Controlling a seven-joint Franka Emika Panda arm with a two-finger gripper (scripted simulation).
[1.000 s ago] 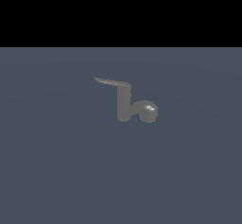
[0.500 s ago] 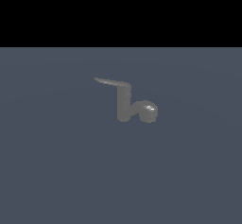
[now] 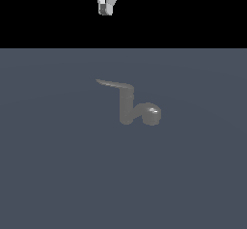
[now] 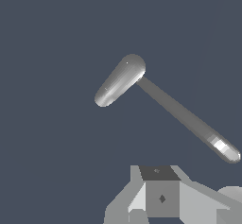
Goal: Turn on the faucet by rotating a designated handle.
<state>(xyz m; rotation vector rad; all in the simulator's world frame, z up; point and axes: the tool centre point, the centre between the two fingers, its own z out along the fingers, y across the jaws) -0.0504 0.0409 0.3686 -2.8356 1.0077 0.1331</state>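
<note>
Grey matte faucet (image 3: 127, 108): upright cylinder with rounded, glossy-spotted side stub, near the middle of a dark blue-grey floor (image 3: 58, 175).
Handle (image 3: 114, 84): thin tapering grey lever at the cylinder's top, pointing toward the exterior view's left.
Pale grey gripper (image 3: 105, 8): high above, well apart from the faucet, holding nothing; fingers close together, opening impossible to judge.
</note>
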